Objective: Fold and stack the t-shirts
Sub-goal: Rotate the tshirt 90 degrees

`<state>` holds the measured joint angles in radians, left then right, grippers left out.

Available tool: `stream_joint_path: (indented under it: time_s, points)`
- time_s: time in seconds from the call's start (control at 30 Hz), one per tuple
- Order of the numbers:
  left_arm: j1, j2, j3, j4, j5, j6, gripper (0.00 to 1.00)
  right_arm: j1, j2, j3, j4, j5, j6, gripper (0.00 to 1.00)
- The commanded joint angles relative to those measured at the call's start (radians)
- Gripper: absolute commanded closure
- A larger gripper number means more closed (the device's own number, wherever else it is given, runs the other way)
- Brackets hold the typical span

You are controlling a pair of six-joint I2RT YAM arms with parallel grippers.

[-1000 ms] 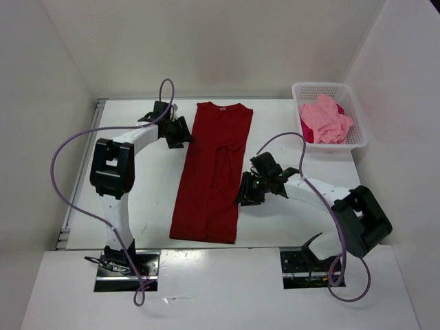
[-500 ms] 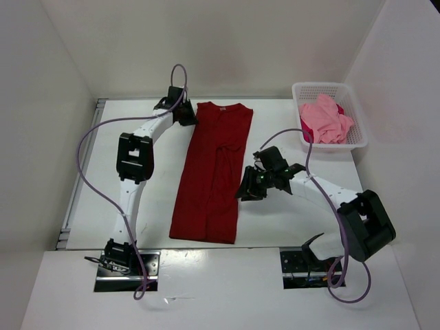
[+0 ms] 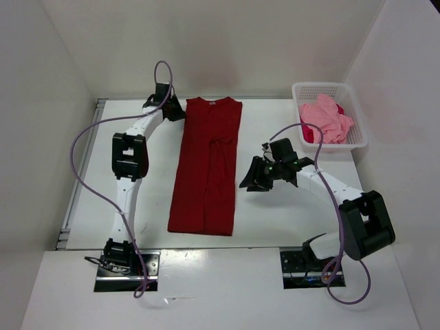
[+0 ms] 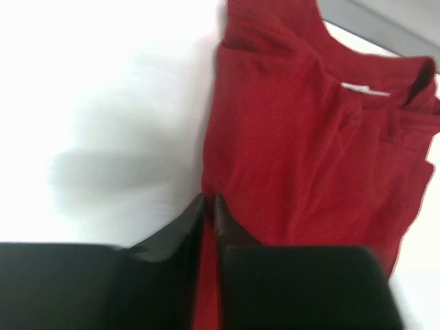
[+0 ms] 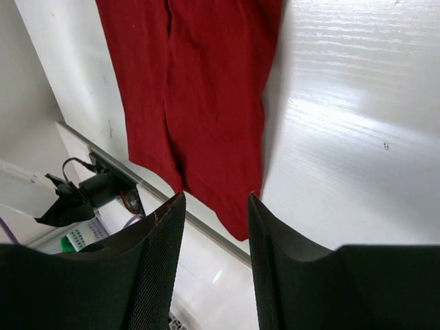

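The dark red t-shirt [image 3: 206, 165] lies as a long narrow strip down the middle of the white table, collar at the far end. My left gripper [image 3: 180, 113] sits at its far left shoulder corner. In the left wrist view that gripper [image 4: 210, 199] is shut, with the red cloth [image 4: 309, 137] pinched in the thin slit between its fingers. My right gripper [image 3: 249, 182] hovers open just right of the shirt's lower half, touching nothing. In the right wrist view nothing lies between its jaws [image 5: 214, 199], and the shirt's hem [image 5: 206, 82] is beyond them. A light pink t-shirt [image 3: 323, 118] and a magenta one [image 3: 307, 132] are bunched in the basket.
The white mesh basket [image 3: 320, 85] stands at the far right corner of the table. White walls close in the back and both sides. A metal rail [image 3: 77, 185] runs along the table's left edge. The left arm's base and cables [image 5: 89, 192] show near the shirt's hem.
My left gripper moved to the shirt's far left corner and shut on it, and the shirt shifted slightly left. My right gripper moved a little toward the table's far end and opened wider.
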<state>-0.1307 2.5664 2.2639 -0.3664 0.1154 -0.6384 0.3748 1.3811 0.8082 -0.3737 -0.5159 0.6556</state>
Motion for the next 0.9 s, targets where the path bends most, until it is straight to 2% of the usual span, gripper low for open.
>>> stream_joint_path:
  time_s: [0.0,0.07,0.1,0.17,0.2,0.23,0.27,0.33,0.4,0.47,0.5,0.63,0.7,0.73,0.87]
  points:
    - [0.032,-0.058,-0.1,0.073,0.001,-0.075,0.71,-0.004,-0.005,0.04,-0.019,-0.029,-0.028,0.53]
    - [0.042,-0.136,-0.196,0.137,0.013,-0.084,0.5,-0.004,-0.005,0.031,-0.03,-0.029,-0.037,0.52]
    - [0.052,-0.171,-0.305,0.153,0.013,-0.084,0.38,-0.004,-0.005,0.031,-0.03,-0.029,-0.037,0.52]
    - [0.062,-0.302,-0.436,0.184,0.013,-0.072,0.32,-0.004,-0.014,0.013,-0.03,0.0,-0.037,0.56]
    - [0.062,-0.352,-0.507,0.207,-0.008,-0.055,0.29,0.007,-0.025,-0.006,-0.03,0.01,-0.037,0.6]
    - [0.062,-0.45,-0.643,0.216,-0.02,-0.041,0.23,0.018,-0.04,-0.036,-0.018,0.02,-0.022,0.67]
    - [0.071,-0.495,-0.703,0.216,-0.011,-0.041,0.18,0.018,-0.04,-0.05,0.005,0.02,-0.01,0.8]
    - [0.071,-0.608,-0.809,0.196,0.016,-0.023,0.01,0.047,-0.05,-0.073,0.03,0.02,0.022,0.9]
    - [0.062,-0.678,-0.965,0.144,0.073,-0.023,0.01,0.125,-0.04,-0.083,0.056,0.051,0.054,0.96]
    - [0.052,-0.797,-1.091,0.144,0.163,-0.023,0.01,0.221,-0.031,-0.109,0.099,0.088,0.137,0.96]
    - [0.052,-0.842,-1.224,0.144,0.188,-0.023,0.09,0.249,-0.031,-0.134,0.151,0.088,0.168,0.94]
    - [0.0,-1.093,-1.397,0.066,0.225,-0.079,0.65,0.363,-0.103,-0.193,0.205,0.223,0.288,0.71]
    - [-0.009,-1.17,-1.493,0.015,0.208,-0.104,0.68,0.383,-0.125,-0.239,0.222,0.234,0.335,0.56]
    - [-0.009,-1.248,-1.523,-0.005,0.189,-0.116,0.68,0.383,-0.125,-0.251,0.222,0.234,0.348,0.55]
    - [-0.023,-1.391,-1.618,-0.103,0.161,-0.17,0.71,0.394,-0.126,-0.288,0.222,0.235,0.383,0.54]
